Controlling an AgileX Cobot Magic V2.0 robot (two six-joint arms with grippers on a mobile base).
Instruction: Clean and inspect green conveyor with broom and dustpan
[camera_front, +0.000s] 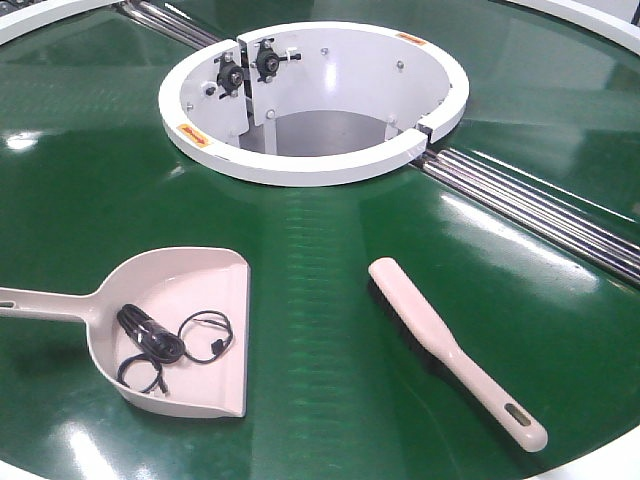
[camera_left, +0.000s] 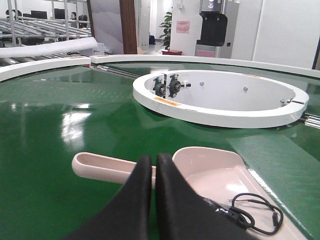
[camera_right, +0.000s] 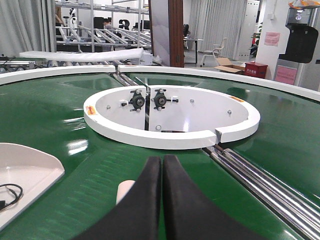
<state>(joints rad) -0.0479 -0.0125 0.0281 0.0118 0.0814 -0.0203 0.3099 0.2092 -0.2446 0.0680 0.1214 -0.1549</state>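
Note:
The green conveyor (camera_front: 320, 240) fills the front view, with its white ring hub (camera_front: 310, 95) at the back and silver rails (camera_front: 540, 210) running off to the right. A beige dustpan (camera_front: 175, 330) lies at the front left, handle pointing left, holding a tangle of black cable (camera_front: 165, 345). To the right lies the broom (camera_front: 455, 350), slotted handle end nearest. Neither gripper shows in the front view. My left gripper (camera_left: 154, 160) is shut and empty, above the dustpan (camera_left: 215, 170) handle. Shut and empty too, my right gripper (camera_right: 162, 161) hovers well short of the broom's tip (camera_right: 126, 190).
A white outer rim (camera_left: 45, 65) borders the belt. The rails (camera_right: 260, 185) run close to the right of my right gripper. Beyond the belt stand roller racks (camera_right: 100, 35), a chair and boxes.

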